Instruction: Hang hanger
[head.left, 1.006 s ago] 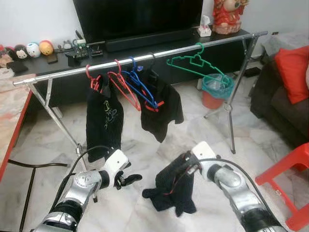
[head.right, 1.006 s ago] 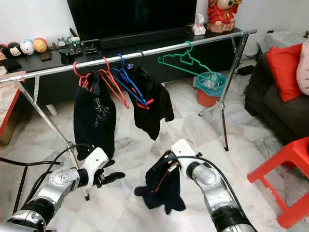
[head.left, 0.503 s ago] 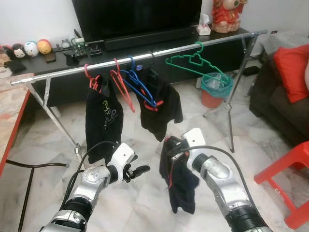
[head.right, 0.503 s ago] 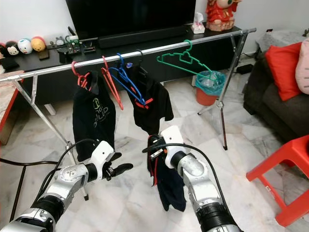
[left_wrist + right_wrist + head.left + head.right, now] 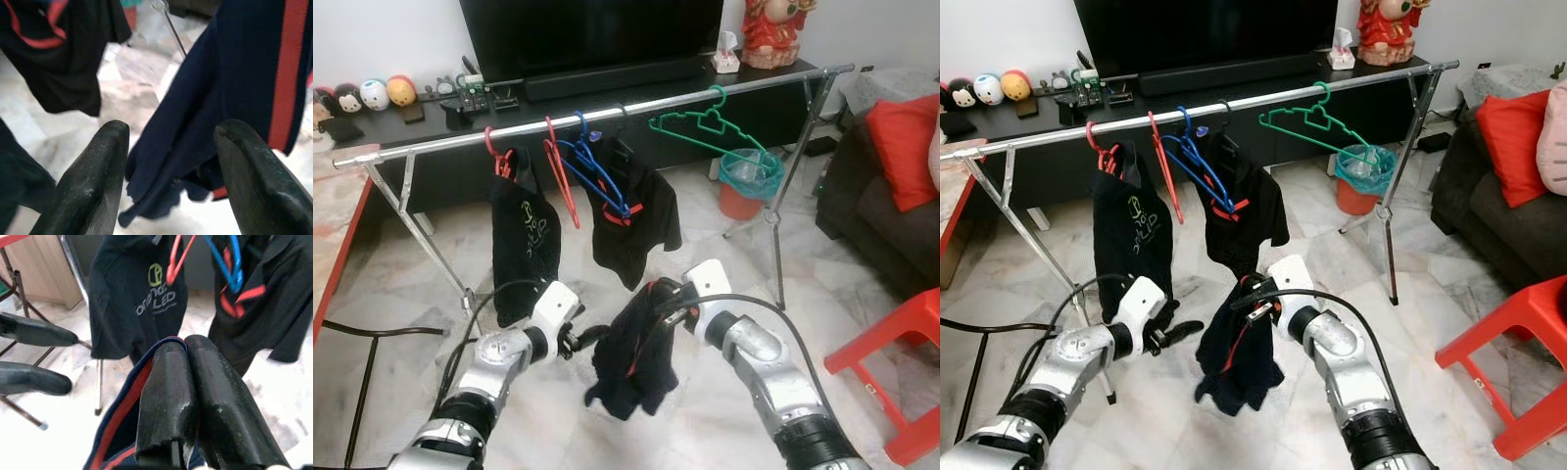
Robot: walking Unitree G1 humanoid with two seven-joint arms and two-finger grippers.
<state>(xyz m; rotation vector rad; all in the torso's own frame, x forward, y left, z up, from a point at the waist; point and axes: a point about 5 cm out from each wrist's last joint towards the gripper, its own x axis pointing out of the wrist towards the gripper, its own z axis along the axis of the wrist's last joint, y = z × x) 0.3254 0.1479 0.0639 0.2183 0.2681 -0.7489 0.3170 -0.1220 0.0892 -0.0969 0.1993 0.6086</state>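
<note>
**Garment lifted toward the left gripper**

Raised since a second ago, the dark shirt [image 5: 631, 357] with red trim now hangs limp between both arms, its collar pinched in the right gripper [image 5: 188, 396], whose fingers are clenched. Left gripper [image 5: 168, 186] reaches in, fingers spread apart beside the cloth. On the metal rail [image 5: 607, 113] hang five thin hangers: two red, one blue, one black, one green [image 5: 710, 127]; two carry black shirts.

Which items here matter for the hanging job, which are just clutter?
Job:
right gripper, shut on the dark garment
left gripper, open beside it
clothes rail
empty green hanger

Clutter:
TV
red stool
bin
sofa with red cushion
</note>
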